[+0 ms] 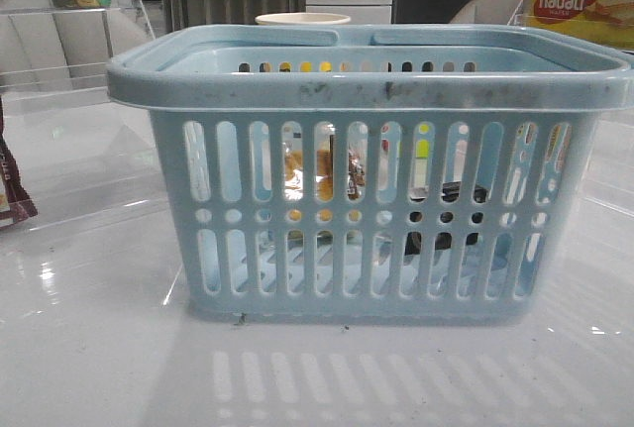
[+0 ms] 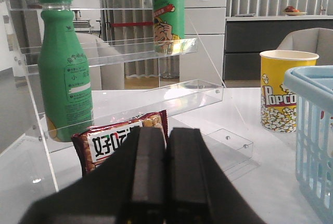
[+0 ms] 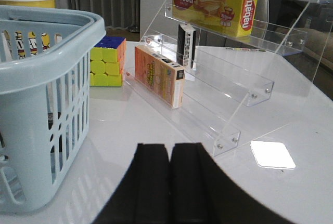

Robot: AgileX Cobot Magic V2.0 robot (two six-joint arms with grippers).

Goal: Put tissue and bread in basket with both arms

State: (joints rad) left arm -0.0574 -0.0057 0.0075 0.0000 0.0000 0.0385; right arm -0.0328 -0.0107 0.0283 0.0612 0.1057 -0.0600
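Observation:
The light-blue basket [image 1: 367, 179] fills the middle of the front view; its corner shows in the left wrist view [image 2: 317, 135] and its side in the right wrist view [image 3: 41, 104]. Through its slots I see golden-tan bread [image 1: 322, 171] on the left and a dark block, the tissue [image 1: 451, 211], on the right, both inside. My left gripper [image 2: 166, 148] is shut and empty, left of the basket. My right gripper [image 3: 170, 154] is shut and empty, right of the basket. Neither gripper shows in the front view.
A reddish-brown snack packet [image 2: 117, 138] and green bottles [image 2: 65, 68] stand at a clear acrylic shelf [image 2: 171, 91] by the left gripper. A popcorn cup [image 2: 283, 91] stands behind the basket. A nabati box [image 3: 216, 0], an orange box [image 3: 158, 76] and a puzzle cube [image 3: 107, 62] are at the right shelf.

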